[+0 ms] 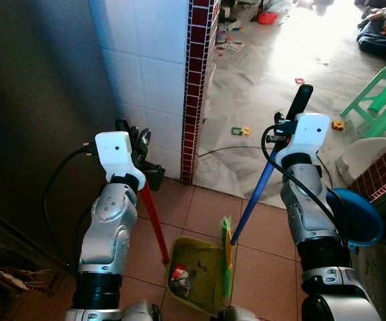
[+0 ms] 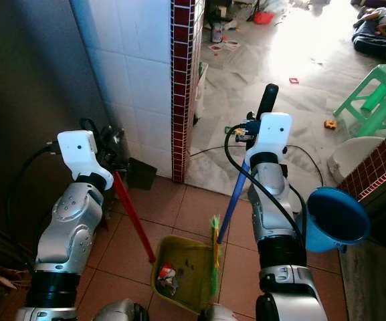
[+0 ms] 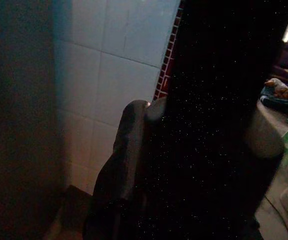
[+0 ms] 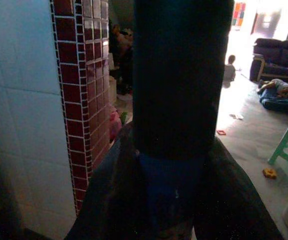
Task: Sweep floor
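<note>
No readable text anywhere.

No letters, numbers, brand marks or signs can be made out on the white wall tiles (image 1: 156, 80), the dark red tile column (image 1: 198, 87), the green dustpan (image 1: 196, 271), the broom's blue handle (image 1: 259, 190), the blue funnel-shaped thing (image 2: 336, 219) or the green stool (image 1: 380, 100). The small coloured bits on the far floor (image 1: 246, 130) are too small and washed out by glare to show any print. Both wrist views are too dark to show markings.
</note>
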Controlling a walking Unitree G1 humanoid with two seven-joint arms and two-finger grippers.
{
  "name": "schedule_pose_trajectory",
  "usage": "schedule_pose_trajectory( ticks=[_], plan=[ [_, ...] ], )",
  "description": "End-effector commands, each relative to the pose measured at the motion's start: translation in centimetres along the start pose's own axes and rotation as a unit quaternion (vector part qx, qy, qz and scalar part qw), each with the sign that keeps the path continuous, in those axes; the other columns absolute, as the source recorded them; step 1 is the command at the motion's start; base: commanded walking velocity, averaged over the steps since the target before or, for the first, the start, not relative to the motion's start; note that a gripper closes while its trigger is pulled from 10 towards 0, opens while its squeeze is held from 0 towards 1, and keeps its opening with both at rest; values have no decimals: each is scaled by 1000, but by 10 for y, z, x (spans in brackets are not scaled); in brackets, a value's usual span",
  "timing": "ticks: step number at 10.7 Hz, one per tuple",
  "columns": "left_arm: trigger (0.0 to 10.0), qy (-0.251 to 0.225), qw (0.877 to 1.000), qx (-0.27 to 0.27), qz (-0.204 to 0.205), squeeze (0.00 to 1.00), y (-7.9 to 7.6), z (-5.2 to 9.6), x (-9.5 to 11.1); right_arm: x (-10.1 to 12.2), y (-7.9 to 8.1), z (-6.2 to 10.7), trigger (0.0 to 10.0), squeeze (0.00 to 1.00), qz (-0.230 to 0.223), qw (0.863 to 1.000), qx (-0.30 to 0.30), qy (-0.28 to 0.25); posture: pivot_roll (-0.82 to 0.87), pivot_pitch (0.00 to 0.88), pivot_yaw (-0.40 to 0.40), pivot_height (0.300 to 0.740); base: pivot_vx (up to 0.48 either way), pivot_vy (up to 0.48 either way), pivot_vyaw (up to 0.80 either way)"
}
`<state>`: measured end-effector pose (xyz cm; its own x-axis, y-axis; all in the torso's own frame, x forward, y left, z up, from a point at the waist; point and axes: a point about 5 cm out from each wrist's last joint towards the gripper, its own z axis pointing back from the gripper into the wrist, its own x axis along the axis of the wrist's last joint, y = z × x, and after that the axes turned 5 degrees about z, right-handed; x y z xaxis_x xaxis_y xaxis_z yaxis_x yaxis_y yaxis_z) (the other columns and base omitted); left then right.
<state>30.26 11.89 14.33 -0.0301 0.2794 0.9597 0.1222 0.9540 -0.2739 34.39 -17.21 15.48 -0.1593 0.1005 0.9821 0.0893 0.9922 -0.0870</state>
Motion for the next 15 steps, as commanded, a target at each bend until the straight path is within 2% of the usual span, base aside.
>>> schedule_pose_trajectory(
  ticks=[1,6,8,15],
  plan=[
    [10000,-33,999,-22,8,0,-9,-3,16,13,0,-6,10000,0,6,1000,1,-28,24,11,-36,740,0,0,0],
    [10000,-25,999,-24,15,0,-12,-2,15,12,1,-5,10000,0,7,1000,2,-25,0,22,-34,740,0,0,-725],
    [10000,-31,999,-40,16,0,-18,-7,20,12,0,-5,10000,0,6,1000,-3,-24,-1,31,-32,740,0,-336,-800],
    [10000,-23,999,-32,18,0,-15,-5,17,11,0,-4,10000,0,8,1000,-4,-24,-4,22,-32,740,0,-378,-800]
  ],
)
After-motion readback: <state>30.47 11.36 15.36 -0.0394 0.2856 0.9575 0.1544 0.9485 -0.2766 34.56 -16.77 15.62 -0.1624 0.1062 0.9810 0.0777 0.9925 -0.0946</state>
